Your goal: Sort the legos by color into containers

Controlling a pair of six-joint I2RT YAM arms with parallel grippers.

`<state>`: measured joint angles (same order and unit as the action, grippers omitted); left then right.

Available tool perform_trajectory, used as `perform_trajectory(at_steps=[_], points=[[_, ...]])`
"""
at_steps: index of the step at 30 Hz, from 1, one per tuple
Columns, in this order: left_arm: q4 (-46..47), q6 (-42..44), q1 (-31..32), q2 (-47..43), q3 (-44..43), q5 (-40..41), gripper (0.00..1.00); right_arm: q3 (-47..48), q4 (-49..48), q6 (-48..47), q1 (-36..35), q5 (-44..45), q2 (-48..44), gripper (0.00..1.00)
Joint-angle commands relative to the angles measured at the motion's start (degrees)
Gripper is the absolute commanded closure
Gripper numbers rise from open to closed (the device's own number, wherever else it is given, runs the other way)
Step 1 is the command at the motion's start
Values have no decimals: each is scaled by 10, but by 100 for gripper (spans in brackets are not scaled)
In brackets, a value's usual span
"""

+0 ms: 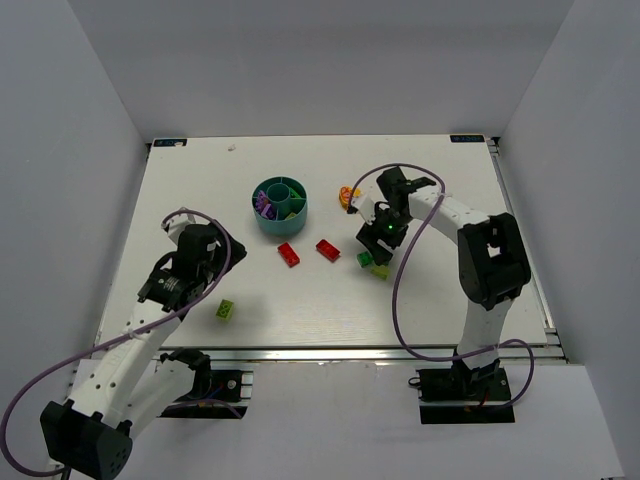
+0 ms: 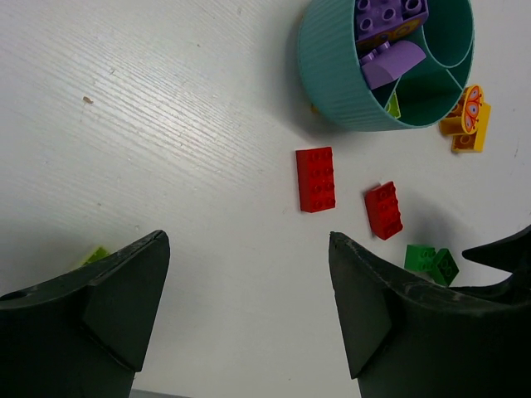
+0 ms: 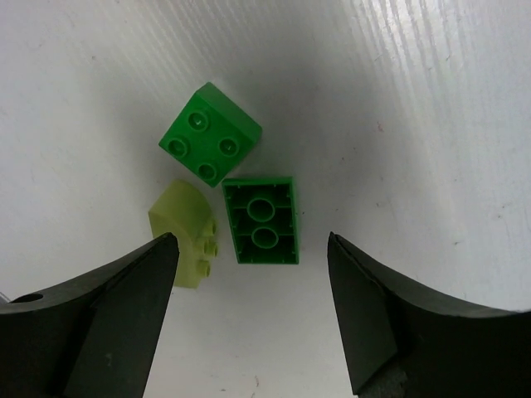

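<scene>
The round teal bowl [image 1: 281,207] stands mid-table; in the left wrist view [image 2: 332,75] it holds purple bricks [image 2: 386,21] and a lime piece. Two red bricks [image 1: 289,254] [image 1: 327,249] lie in front of it, also in the left wrist view [image 2: 315,179] [image 2: 383,210]. My right gripper [image 3: 253,274] is open just above an upside-down green brick [image 3: 264,220], a square green brick [image 3: 210,133] and a lime curved brick [image 3: 184,235]. A lime brick [image 1: 226,310] lies by my open, empty left gripper [image 2: 249,282]. Orange and yellow pieces [image 1: 349,196] lie right of the bowl.
The right arm [image 1: 470,235] arches over the table's right side with its purple cable. The left arm [image 1: 180,275] reaches in from the near left. The table's near edge [image 1: 320,352] runs along the bottom; white walls close in the other sides.
</scene>
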<state>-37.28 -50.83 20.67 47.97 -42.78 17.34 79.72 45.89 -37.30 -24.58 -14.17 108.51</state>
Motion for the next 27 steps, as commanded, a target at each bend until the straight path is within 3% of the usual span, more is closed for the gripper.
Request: perform_trajectory(at_steps=[1,22,25,27], points=[[-1,-9,-5,-14,3,4,13,-1,-30,-2,-7,6,11,24],[-7,-19,-5,-24,19,1,13,-31,-70,11,-11,27,27,37],[-8,-22,-5,-27,24,0,13,-48,-80,3,-11,29,18,44],[-7,-23,-5,-31,25,-1,13,-53,-83,-1,-11,23,12,54]])
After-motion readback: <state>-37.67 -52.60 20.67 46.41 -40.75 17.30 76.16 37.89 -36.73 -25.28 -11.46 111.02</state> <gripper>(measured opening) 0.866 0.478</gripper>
